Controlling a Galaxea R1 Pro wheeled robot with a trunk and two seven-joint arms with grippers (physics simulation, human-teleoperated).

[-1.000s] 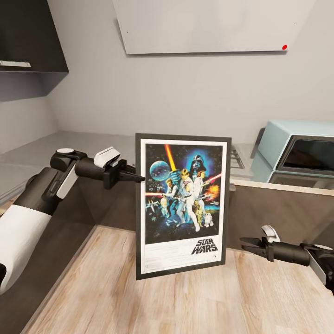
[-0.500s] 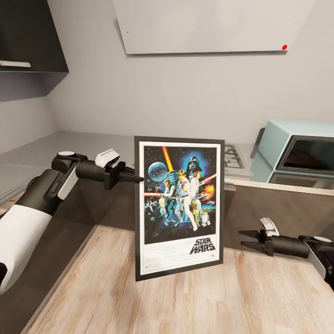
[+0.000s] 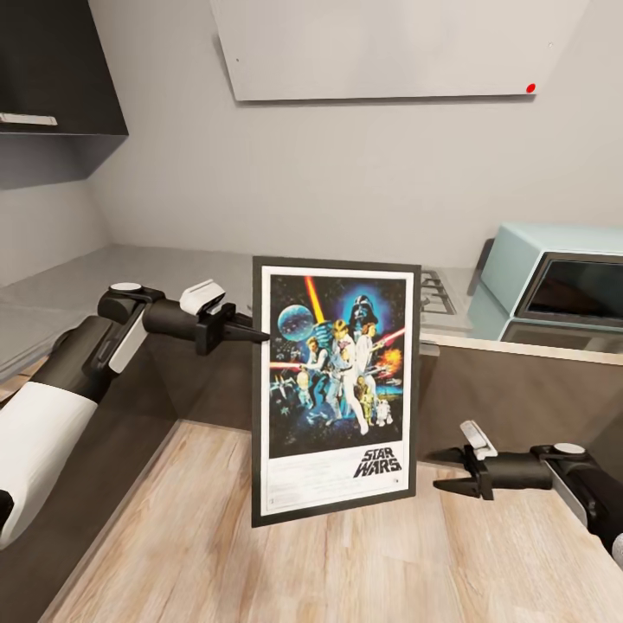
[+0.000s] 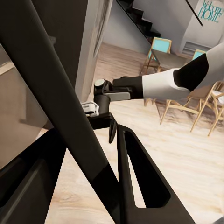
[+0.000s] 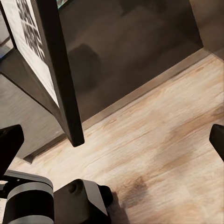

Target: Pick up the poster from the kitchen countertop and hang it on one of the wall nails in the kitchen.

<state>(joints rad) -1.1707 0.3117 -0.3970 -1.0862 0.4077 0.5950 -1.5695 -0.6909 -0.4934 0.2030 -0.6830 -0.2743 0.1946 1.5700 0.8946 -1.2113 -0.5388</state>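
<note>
The Star Wars poster (image 3: 337, 389) hangs upright in the air above the wooden floor, in front of the dark cabinet fronts. My left gripper (image 3: 258, 333) is shut on its left frame edge, about a third of the way down. In the left wrist view that black frame edge (image 4: 60, 107) runs diagonally between my fingers (image 4: 135, 177). My right gripper (image 3: 433, 470) is open, low and just right of the poster's lower right corner, apart from it. The right wrist view has the poster's lower corner (image 5: 63, 88) ahead of the spread right gripper (image 5: 112, 142). The pale-grey kitchen countertop (image 3: 173, 264) lies behind.
A steel hob (image 3: 437, 294) and a mint-coloured oven (image 3: 562, 285) sit on the counter at the right. A white panel (image 3: 389, 48) on the wall carries a red dot (image 3: 529, 87). A dark upper cabinet (image 3: 52, 69) hangs at top left.
My right gripper has moved left and a little lower, closer to the poster's lower right corner. The poster and left gripper have barely shifted.
</note>
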